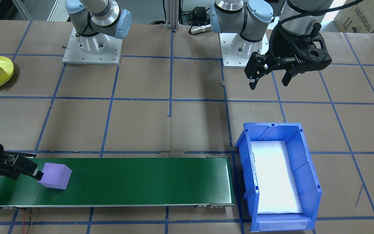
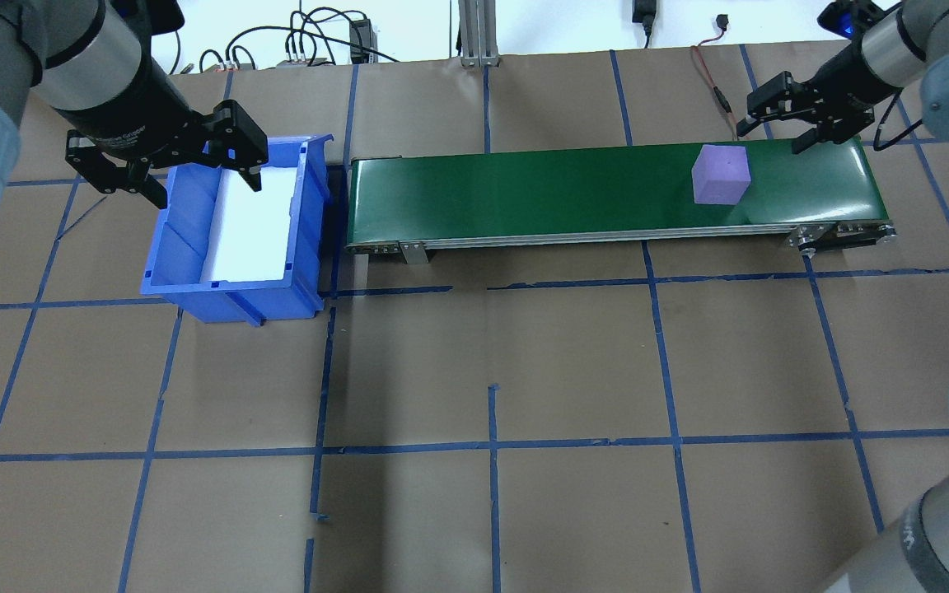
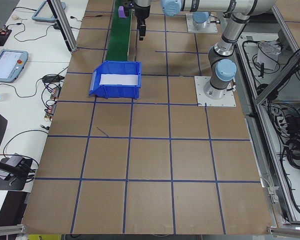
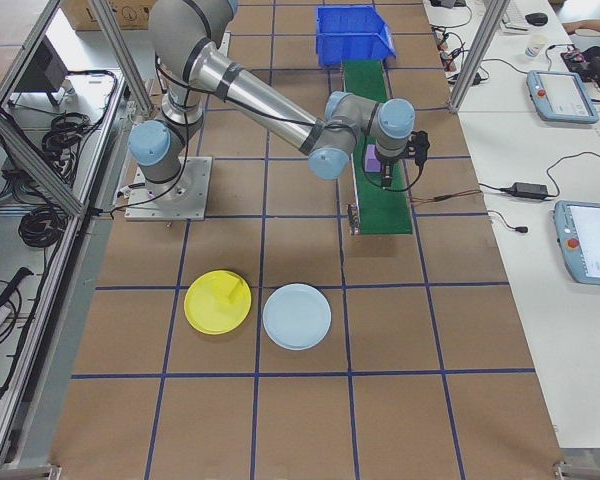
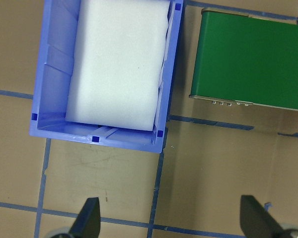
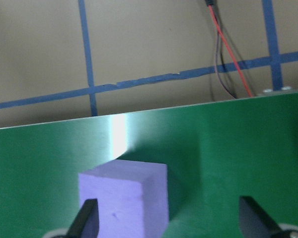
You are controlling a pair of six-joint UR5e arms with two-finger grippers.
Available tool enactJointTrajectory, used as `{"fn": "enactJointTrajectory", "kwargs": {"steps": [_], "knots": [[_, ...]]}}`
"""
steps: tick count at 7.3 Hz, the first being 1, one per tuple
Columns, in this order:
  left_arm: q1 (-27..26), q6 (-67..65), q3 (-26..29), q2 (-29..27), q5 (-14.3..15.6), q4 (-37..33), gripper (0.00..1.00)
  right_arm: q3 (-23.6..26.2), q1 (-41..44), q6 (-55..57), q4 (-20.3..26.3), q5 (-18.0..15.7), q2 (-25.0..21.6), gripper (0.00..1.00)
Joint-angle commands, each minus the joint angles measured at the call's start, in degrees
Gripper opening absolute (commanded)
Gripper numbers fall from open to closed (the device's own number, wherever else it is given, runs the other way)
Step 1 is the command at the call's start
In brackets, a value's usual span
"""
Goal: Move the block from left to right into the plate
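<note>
The right gripper (image 6: 166, 220) is hanging wide open over the smooth green conveyor belt (image 2: 573, 185), gripping nothing; one black finger (image 6: 85, 218) is sitting in front of the matte purple foam cube (image 6: 124, 198) lying near the belt's end. The left gripper (image 2: 168, 161) is also gaping empty above the ribbed blue plastic bin (image 2: 236, 226) lined with white foam. The round yellow plastic plate (image 4: 217, 301) is sitting well apart, just beside a pale blue plate (image 4: 296, 316).
</note>
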Motion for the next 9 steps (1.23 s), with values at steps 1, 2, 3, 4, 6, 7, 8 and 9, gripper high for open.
{"fn": "enactJointTrajectory", "kwargs": {"steps": [1,2,3,4,6,7,8,9], "knots": [[0.03,0.00,-0.01,-0.07,-0.05,0.09,1.00,-0.41,2.48,4.21,-1.43,0.19,1.48,1.00],[0.03,0.00,-0.09,-0.07,-0.05,0.09,1.00,0.37,2.49,3.52,-2.05,-0.94,3.15,1.00],[0.03,0.00,-0.09,-0.07,-0.14,0.09,1.00,1.95,2.49,3.07,-2.32,-7.13,3.25,1.00],[0.03,0.00,-0.09,-0.07,-0.14,0.09,1.00,2.22,2.49,1.68,-2.32,-10.15,3.69,1.00],[0.03,0.00,-0.09,-0.07,-0.14,0.09,1.00,2.32,2.40,1.49,-2.32,-11.32,3.34,1.00],[0.03,0.00,-0.09,-0.07,-0.14,0.09,1.00,2.14,2.31,0.97,-2.32,-12.72,3.17,0.87],[0.03,0.00,-0.09,-0.07,-0.14,0.09,1.00,2.05,2.22,-0.43,-2.41,-17.08,2.90,0.37],[0.03,0.00,-0.09,-0.07,-0.14,0.09,1.00,2.14,1.96,-4.88,-2.41,-21.56,1.59,0.20]]}}
